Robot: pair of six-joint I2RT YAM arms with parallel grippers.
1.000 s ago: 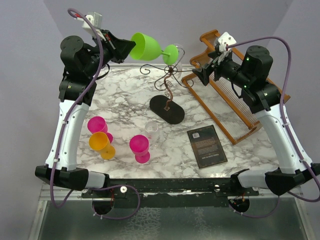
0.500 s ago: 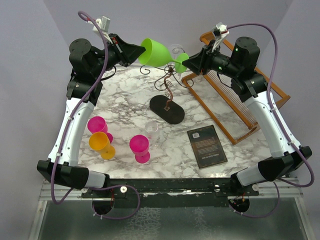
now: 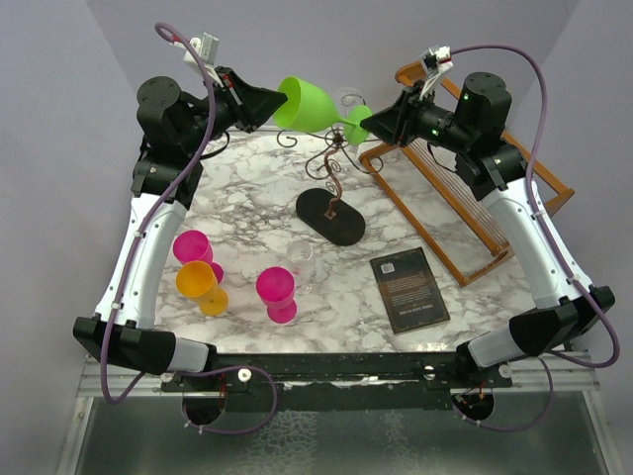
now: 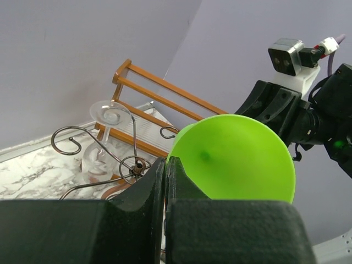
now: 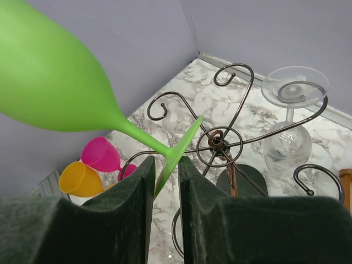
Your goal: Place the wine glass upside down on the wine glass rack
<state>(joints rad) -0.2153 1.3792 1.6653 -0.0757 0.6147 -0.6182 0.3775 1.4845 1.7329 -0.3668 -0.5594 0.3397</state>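
Observation:
A green wine glass (image 3: pixel 309 104) hangs on its side in the air, above and behind the top of the wire wine glass rack (image 3: pixel 331 163). My left gripper (image 3: pixel 280 99) is shut on the rim of its bowl (image 4: pixel 236 159). My right gripper (image 3: pixel 368 121) is closing over the edge of the glass's round foot (image 5: pixel 184 146), which sits tilted between the two fingers. The stem points toward my right gripper. A clear glass (image 5: pixel 289 121) hangs upside down from one curled arm.
A wooden slatted dish rack (image 3: pixel 465 208) stands at the right. A dark book (image 3: pixel 407 289) lies in front of it. Two pink glasses (image 3: pixel 192 247) (image 3: pixel 276 293), an orange one (image 3: pixel 200 285) and a small clear one (image 3: pixel 301 259) stand front left.
My right arm has swung left to the green glass's foot and its jaws are closing round it. The left arm carried the glass slightly right, then held still.

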